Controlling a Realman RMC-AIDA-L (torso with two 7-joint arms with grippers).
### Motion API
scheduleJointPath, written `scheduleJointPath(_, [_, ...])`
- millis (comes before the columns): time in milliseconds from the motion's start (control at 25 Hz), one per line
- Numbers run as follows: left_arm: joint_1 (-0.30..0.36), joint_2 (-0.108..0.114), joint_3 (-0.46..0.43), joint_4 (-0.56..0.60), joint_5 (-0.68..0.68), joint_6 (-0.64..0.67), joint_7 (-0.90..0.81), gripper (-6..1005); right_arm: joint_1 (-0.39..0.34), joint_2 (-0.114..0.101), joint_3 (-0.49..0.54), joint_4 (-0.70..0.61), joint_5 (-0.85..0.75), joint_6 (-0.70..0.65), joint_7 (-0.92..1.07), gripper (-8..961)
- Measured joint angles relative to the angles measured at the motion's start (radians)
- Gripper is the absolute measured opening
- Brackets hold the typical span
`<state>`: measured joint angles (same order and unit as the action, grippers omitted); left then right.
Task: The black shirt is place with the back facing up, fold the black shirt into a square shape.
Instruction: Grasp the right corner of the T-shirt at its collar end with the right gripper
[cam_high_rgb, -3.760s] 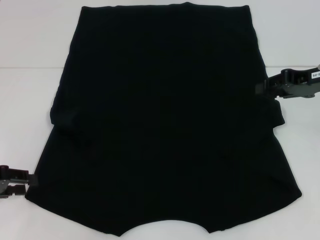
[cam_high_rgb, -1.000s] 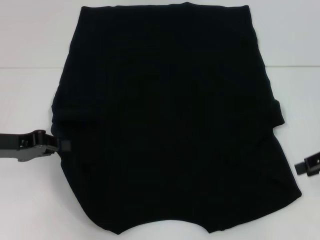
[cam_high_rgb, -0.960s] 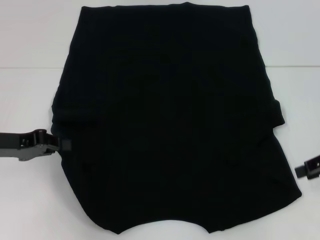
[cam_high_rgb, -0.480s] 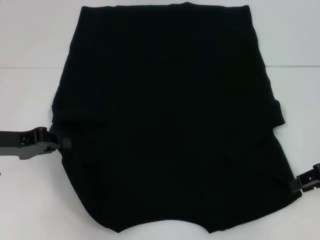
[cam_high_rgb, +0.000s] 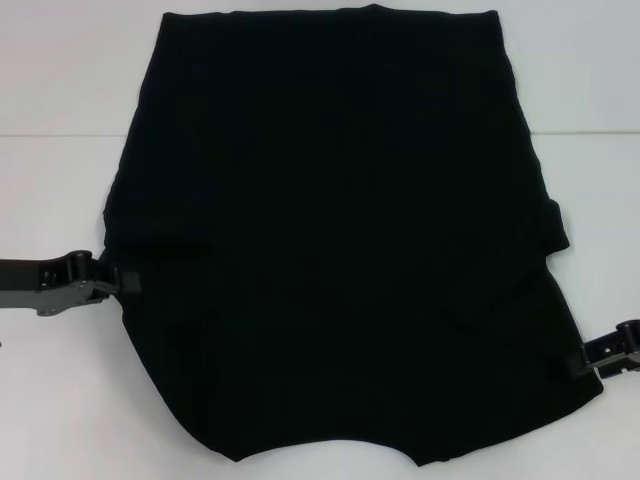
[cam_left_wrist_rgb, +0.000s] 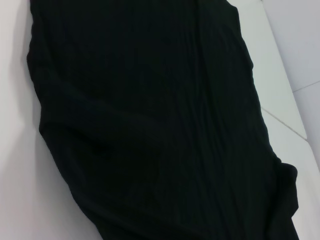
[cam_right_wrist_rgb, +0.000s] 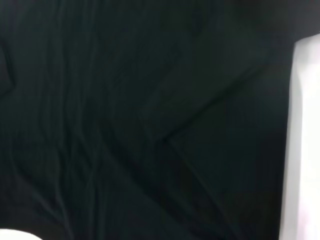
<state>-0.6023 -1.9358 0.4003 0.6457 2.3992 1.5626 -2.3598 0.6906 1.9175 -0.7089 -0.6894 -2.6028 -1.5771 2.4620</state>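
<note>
Black shirt plain, near edge in full view, pincer tips indistinct

left gripper: was low at the shirt's near left corner in the earliest picture; now higher along the left edge, its tip touching the black shirt just below the folded-in left sleeve; over the last second it has barely moved.
right gripper: was up at the right edge by the sleeve in the earliest picture; it dropped away to the table beside the shirt and has since moved in, now touching the near right edge of the cloth.
shirt's near left corner: once spread wide, now drawn in and rounded.
</note>
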Motion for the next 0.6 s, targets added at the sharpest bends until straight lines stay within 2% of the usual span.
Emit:
scheduleJointPath(40, [0.0, 0.0, 0.0, 0.0, 0.0, 0.0, 0.0, 28, 0.001, 0.003, -0.003, 0.0, -0.001, 0.005, 0.0, 627])
scheduleJointPath(240, [-0.001, 0.001, -0.002, 0.0, 0.0, 0.0, -0.002, 27, 0.007, 0.028, -0.026, 0.002, -0.033, 0.037, 0.007, 626])
scheduleJointPath(600, [-0.002, 0.003, -0.003, 0.0, 0.0, 0.0, -0.005, 27, 0.025, 0.056, -0.026, 0.002, -0.035, 0.046, 0.007, 625])
